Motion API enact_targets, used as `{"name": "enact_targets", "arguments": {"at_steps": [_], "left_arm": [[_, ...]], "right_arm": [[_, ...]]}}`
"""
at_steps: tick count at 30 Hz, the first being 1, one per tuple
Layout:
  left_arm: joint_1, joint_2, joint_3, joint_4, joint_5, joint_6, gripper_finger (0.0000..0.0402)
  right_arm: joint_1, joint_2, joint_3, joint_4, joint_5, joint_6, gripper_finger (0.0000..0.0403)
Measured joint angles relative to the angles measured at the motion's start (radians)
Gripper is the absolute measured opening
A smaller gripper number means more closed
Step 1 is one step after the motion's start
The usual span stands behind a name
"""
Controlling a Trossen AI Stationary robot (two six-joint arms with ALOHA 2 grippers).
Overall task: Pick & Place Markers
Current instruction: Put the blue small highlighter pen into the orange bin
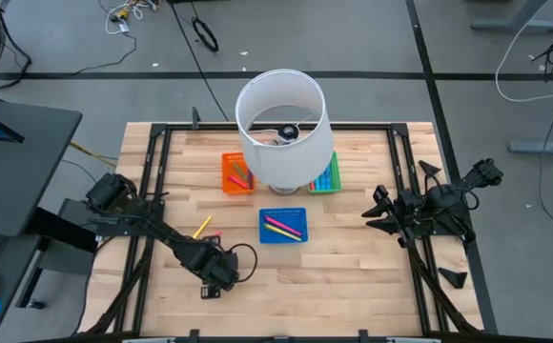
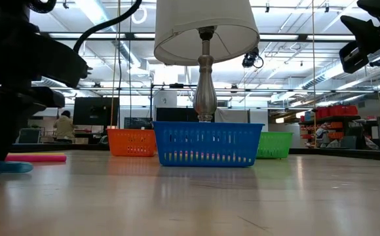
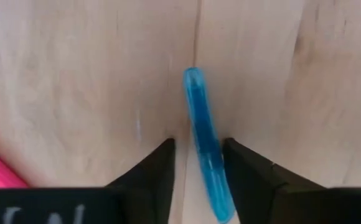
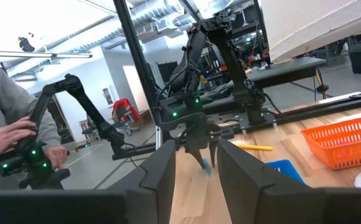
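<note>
My left gripper [image 1: 212,282] [image 3: 199,155] is low over the near left part of the table, pointing down, open. A blue marker [image 3: 202,134] [image 2: 3,167] lies flat on the wood between its two fingers, lengthwise along the gap. A pink marker [image 3: 0,171] [image 2: 36,157] and a yellow marker [image 1: 201,227] lie loose on the table farther back. The blue tray [image 1: 300,229] holds pink and yellow markers, and the orange tray [image 1: 227,173] holds a few more. My right gripper [image 1: 372,214] [image 4: 196,171] waits open above the table's right side. My left gripper comes down from above with one finger on each side of the blue marker's middle [image 3: 205,155]. One finger [image 3: 243,168] stands right against the marker, and I cannot tell whether it touches. The other finger shows a clear gap.
A lamp with a white shade [image 1: 281,124] stands mid-table between the orange tray and the green tray [image 1: 332,176], behind the blue tray. A dark frame [image 1: 153,143] borders the tabletop. A person [image 4: 6,134] holding another device shows in the room beyond.
</note>
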Motion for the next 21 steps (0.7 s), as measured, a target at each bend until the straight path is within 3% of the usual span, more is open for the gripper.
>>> {"name": "enact_targets", "arguments": {"at_steps": [9,16,21], "left_arm": [[0.002,0.001,-0.001,0.001,-0.002,0.000,0.0040],[0.046,-0.027,-0.005,-0.001,0.069,0.028,0.0040],[0.124,-0.088,-0.007,-0.044,0.067,0.232,0.0041]], "right_arm": [[0.000,0.000,0.000,0.000,0.000,0.000,0.0119],[0.000,0.000,0.000,0.000,0.000,0.000,0.0119],[0.000,0.000,0.000,0.000,0.000,0.000,0.0119]]}}
